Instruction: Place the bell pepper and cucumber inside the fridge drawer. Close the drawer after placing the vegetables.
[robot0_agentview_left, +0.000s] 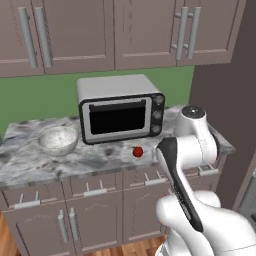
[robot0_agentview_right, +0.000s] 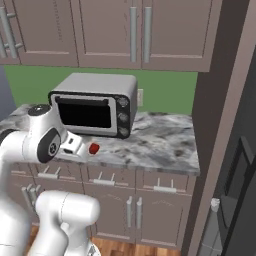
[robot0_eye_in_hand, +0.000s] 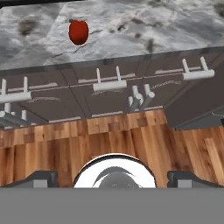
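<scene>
Pepper (robot0_agentview_left: 137, 151) on counter (robot0_agentview_left: 30, 162) just before oven (robot0_agentview_left: 120, 109), right of bowl (robot0_agentview_left: 58, 140). Gripper (robot0_eye_in_hand: 111, 177) well apart from pepper, fingers spread, grasping nothing.

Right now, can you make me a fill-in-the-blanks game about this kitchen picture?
1. The small red bell pepper sits on the grey marbled ____.
2. The speckled white bowl stands to the ____ of the silver toaster oven in the left base view.
3. The toaster oven's door is ____.
4. The wall behind the oven is painted ____.

Missing words: counter; left; closed; green.
</scene>
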